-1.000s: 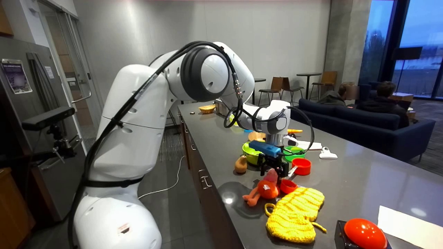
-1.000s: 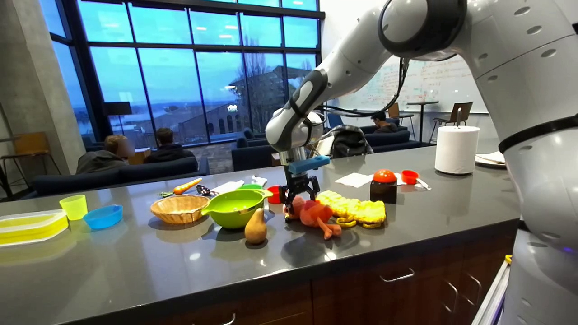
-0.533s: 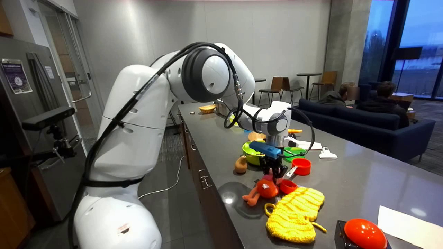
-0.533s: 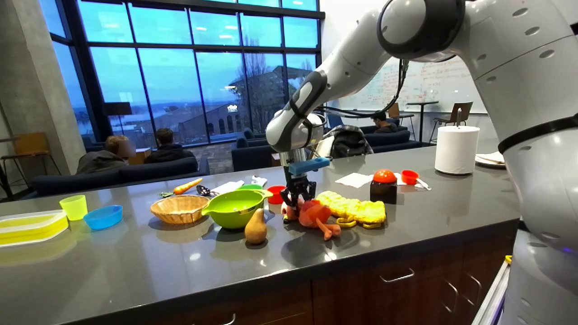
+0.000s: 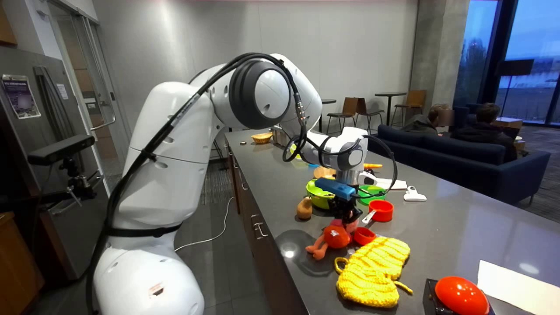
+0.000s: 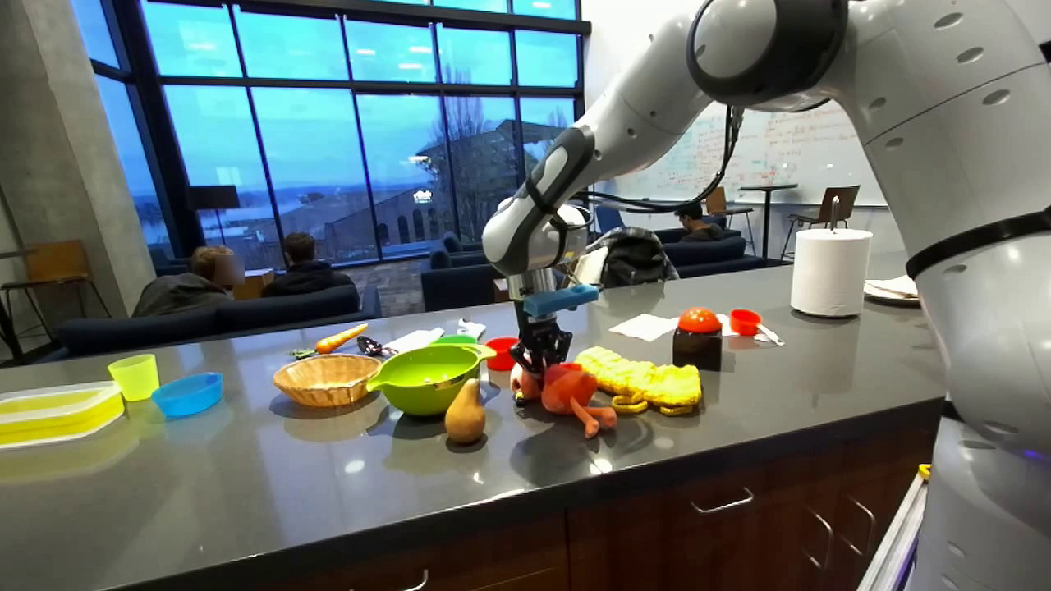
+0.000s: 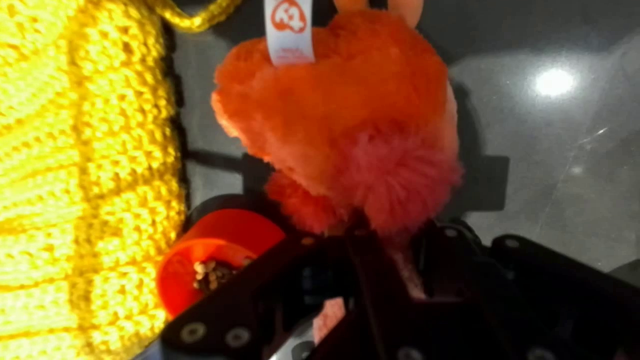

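"One gripper [image 6: 538, 367] — what's in it?"

"The pink end of the plush toy [image 7: 340, 100], pinched right beneath it. Best to squeeze snugly, not hard — and clear the red cup [image 7: 242, 226] just beside the jaws."

"And its looks?"

"Fluffy, orange, white-tagged, thin legs pointing away from the gripper."

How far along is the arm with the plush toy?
Done, it seems: the reach; the gripper is down at the plush toy. In hand: the grip, with jaws closed about the plush toy's pink part in the wrist view. Left, probably: the lift, since the plush toy appears to rest on the counter.
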Tool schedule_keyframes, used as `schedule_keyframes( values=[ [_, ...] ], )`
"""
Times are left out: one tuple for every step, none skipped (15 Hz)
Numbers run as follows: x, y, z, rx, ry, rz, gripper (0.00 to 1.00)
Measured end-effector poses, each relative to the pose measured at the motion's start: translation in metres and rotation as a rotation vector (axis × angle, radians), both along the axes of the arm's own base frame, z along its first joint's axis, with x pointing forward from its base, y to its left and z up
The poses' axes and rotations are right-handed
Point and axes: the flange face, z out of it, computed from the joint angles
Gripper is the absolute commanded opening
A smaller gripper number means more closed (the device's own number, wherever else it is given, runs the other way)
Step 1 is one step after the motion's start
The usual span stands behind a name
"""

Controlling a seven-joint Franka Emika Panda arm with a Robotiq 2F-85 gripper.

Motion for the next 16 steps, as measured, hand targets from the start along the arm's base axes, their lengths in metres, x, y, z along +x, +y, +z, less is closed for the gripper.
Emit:
schedule_keyframes(
  values=[
    [0.0, 0.001, 0.001, 0.001, -0.002, -0.001, 0.03],
    [0.0, 0.001, 0.003, 0.003, -0.005, -0.003, 0.04],
    [0.0, 0.002, 0.005, 0.003, -0.007, -0.007, 0.03],
    [0.0, 0.004, 0.008, 0.004, -0.01, -0.016, 0.04],
    [0.0, 0.005, 0.012, 0.008, -0.012, -0.03, 0.04],
    [0.0, 0.007, 0.015, 0.013, -0.015, -0.048, 0.04],
    [0.0, 0.008, 0.02, 0.023, -0.018, -0.073, 0.04],
    [0.0, 0.009, 0.024, 0.034, -0.022, -0.1, 0.04],
    [0.0, 0.01, 0.028, 0.047, -0.027, -0.13, 0.04],
    [0.0, 0.011, 0.033, 0.061, -0.032, -0.162, 0.04],
    [0.0, 0.011, 0.037, 0.076, -0.036, -0.195, 0.04],
    [0.001, 0.011, 0.04, 0.089, -0.04, -0.227, 0.04],
    [0.001, 0.01, 0.044, 0.104, -0.043, -0.26, 0.04],
    [0.002, 0.009, 0.046, 0.121, -0.046, -0.296, 0.04],
    [0.002, 0.007, 0.048, 0.14, -0.05, -0.332, 0.04],
    [0.004, 0.003, 0.05, 0.16, -0.058, -0.373, 0.04]
  ],
)
